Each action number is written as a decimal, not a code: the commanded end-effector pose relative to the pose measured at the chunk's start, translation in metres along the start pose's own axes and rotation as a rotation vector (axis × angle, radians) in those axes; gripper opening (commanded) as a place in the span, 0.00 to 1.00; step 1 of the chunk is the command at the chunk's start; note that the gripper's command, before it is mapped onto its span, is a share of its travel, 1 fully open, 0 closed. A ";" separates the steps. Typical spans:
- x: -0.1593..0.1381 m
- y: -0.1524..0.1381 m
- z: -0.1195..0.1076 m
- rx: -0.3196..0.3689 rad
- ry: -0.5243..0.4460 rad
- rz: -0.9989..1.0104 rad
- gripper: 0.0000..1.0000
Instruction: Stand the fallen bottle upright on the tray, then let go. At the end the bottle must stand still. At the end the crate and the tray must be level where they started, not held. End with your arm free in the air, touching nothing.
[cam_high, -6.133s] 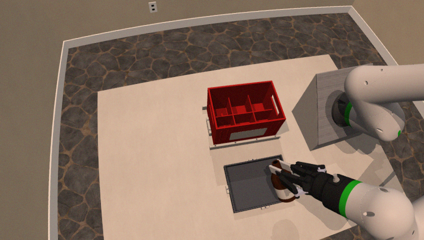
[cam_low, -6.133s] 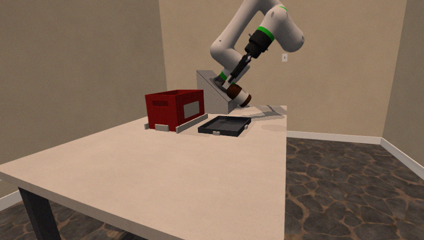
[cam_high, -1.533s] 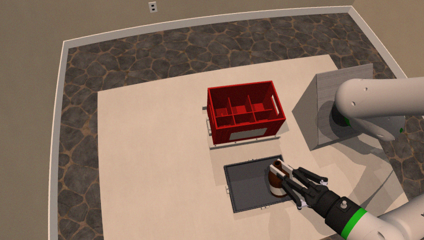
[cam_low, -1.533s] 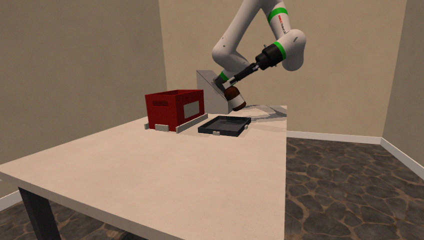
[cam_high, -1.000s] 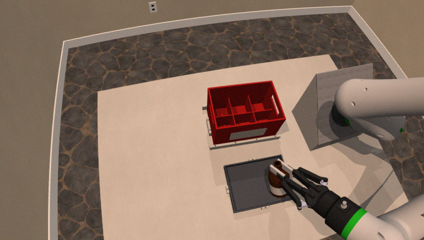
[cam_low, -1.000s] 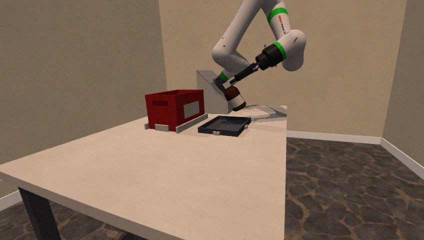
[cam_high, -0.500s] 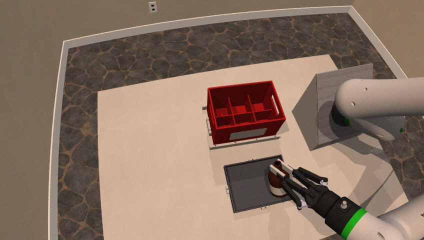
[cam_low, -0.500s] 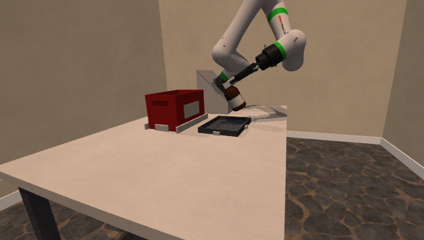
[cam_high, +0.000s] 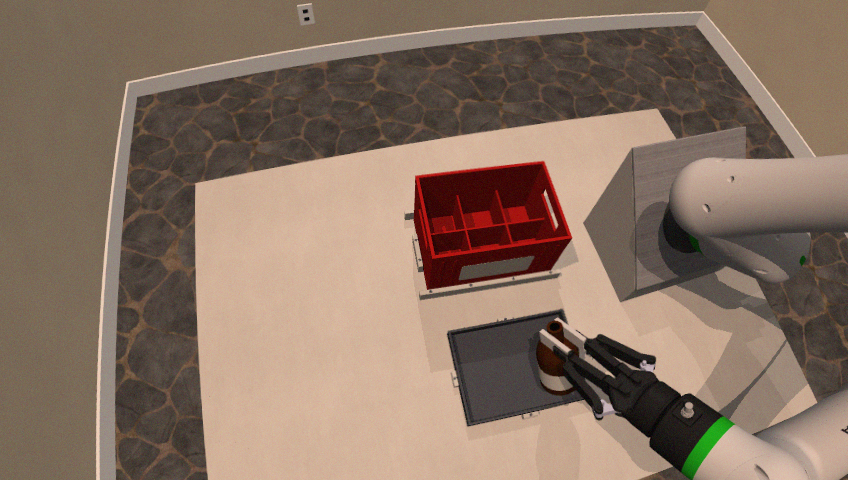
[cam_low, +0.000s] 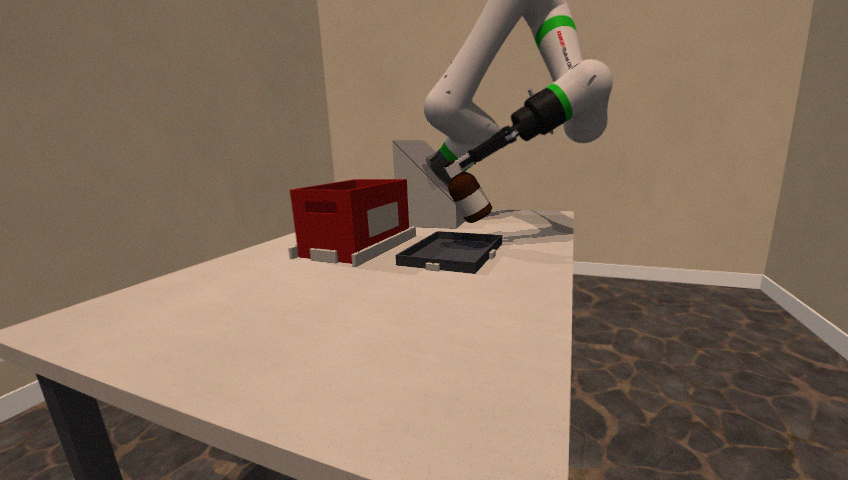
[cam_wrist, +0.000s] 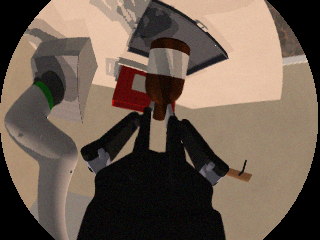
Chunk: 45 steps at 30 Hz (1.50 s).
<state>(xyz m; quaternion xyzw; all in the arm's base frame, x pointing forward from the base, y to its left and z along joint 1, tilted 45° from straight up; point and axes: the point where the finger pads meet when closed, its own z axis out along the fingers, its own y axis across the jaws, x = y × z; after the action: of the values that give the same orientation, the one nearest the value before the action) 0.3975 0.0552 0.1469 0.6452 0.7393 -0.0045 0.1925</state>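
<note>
My gripper (cam_high: 565, 344) is shut on the neck of a brown bottle (cam_high: 553, 364) with a white label. It holds the bottle tilted, base down, in the air above the right part of the dark grey tray (cam_high: 505, 365). In the side view the bottle (cam_low: 470, 196) hangs clear above the tray (cam_low: 449, 250), its base leaning to the right. The wrist view shows the bottle (cam_wrist: 167, 76) between my fingers, with the tray (cam_wrist: 176, 34) beyond it.
A red crate (cam_high: 490, 220) with inner dividers stands just behind the tray, held by small grey stops. The arm's grey wedge base (cam_high: 672, 208) stands at the right rear of the table. The table's right edge is well away from the tray.
</note>
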 end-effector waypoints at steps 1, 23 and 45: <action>0.000 0.000 0.000 0.000 -0.002 0.000 0.00; 0.002 -0.001 0.000 0.006 -0.109 0.000 0.00; 0.003 0.000 -0.001 0.000 -0.172 0.001 0.00</action>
<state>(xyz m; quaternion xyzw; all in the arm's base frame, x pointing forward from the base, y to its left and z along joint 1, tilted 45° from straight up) 0.3970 0.0584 0.1469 0.6426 0.7200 -0.0597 0.2552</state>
